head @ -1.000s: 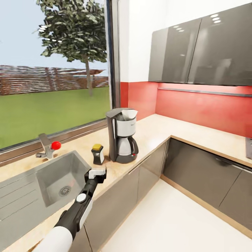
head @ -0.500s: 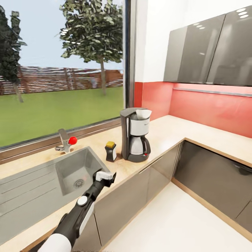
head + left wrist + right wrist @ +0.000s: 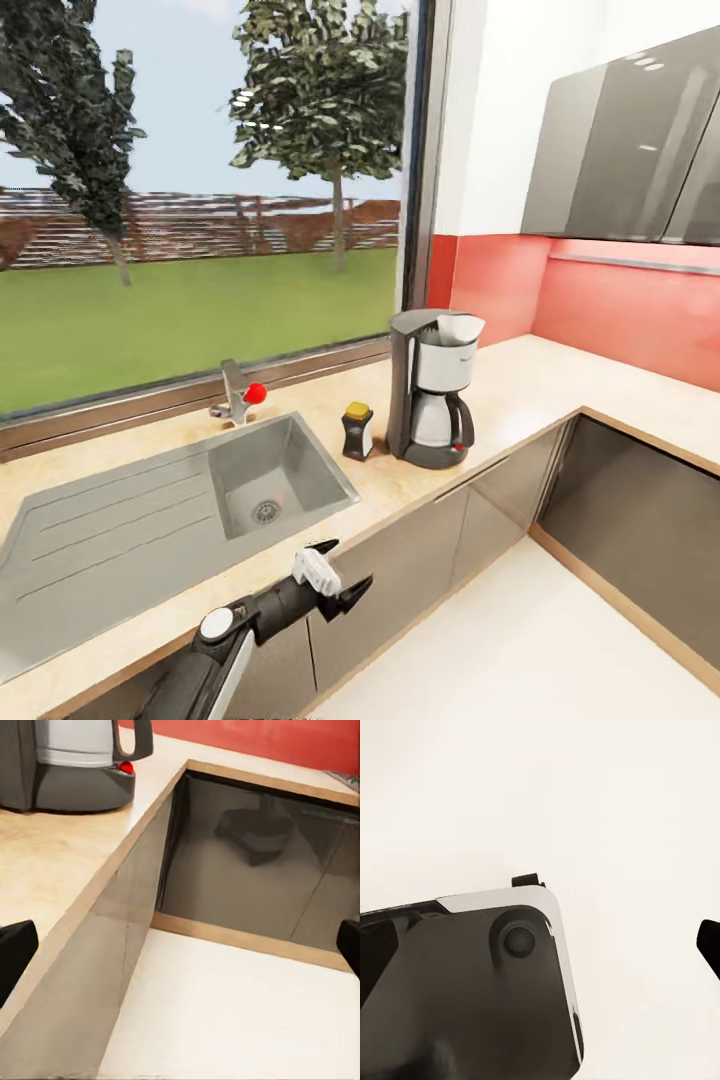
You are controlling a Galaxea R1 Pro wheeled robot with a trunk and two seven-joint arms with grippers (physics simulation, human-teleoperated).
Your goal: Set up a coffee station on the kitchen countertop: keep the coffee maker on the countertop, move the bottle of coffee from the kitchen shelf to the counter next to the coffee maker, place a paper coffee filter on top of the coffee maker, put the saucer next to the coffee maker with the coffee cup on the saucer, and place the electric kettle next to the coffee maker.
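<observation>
The coffee maker stands on the beige countertop near the window corner, and its base also shows in the left wrist view. A white paper coffee filter sits in its top. The bottle of coffee, dark with a yellow cap, stands just left of it. My left gripper hangs open and empty in front of the counter's edge, below the sink; its dark fingertips frame the wrist picture. My right gripper is open over the pale floor and my own dark base.
A steel sink with a drainboard is inset left of the bottle, with a red-knobbed faucet behind it. Grey cabinet fronts run under the L-shaped counter, and the pale floor lies open to the right.
The head view has swung left, so everything sits further right in the picture. My left arm has drawn back and down from over the counter to in front of its edge.
</observation>
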